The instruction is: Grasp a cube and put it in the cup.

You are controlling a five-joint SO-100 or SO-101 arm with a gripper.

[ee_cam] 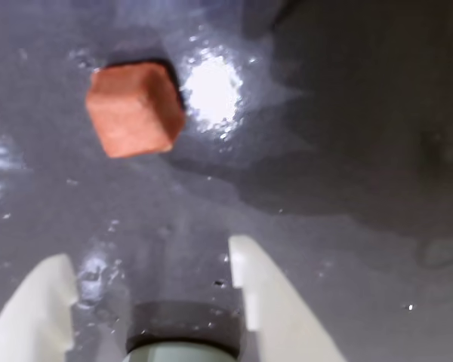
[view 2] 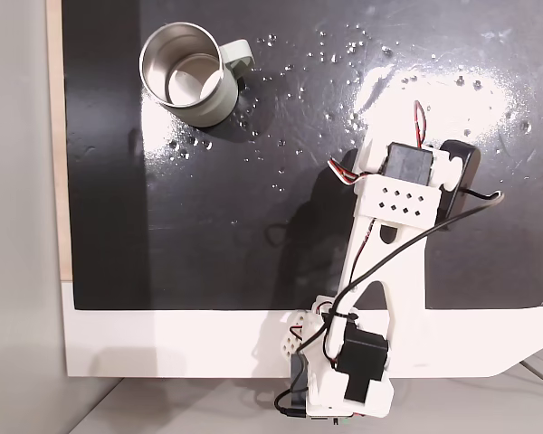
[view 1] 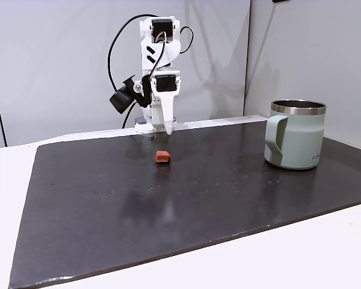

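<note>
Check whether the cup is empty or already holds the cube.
Empty. From above, the cup stands upright showing bare steel inside, while the cube lies on the dark mat, away from it.

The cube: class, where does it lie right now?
In a fixed view the cube lies on the dark mat, below the open gripper and left of the cup; the wrist view shows it upper left of the fingers.

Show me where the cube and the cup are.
cube [ee_cam: 134,110], wrist view, on its top face.
cup [view 1: 301,143], a fixed view, on its green side wall.
</note>
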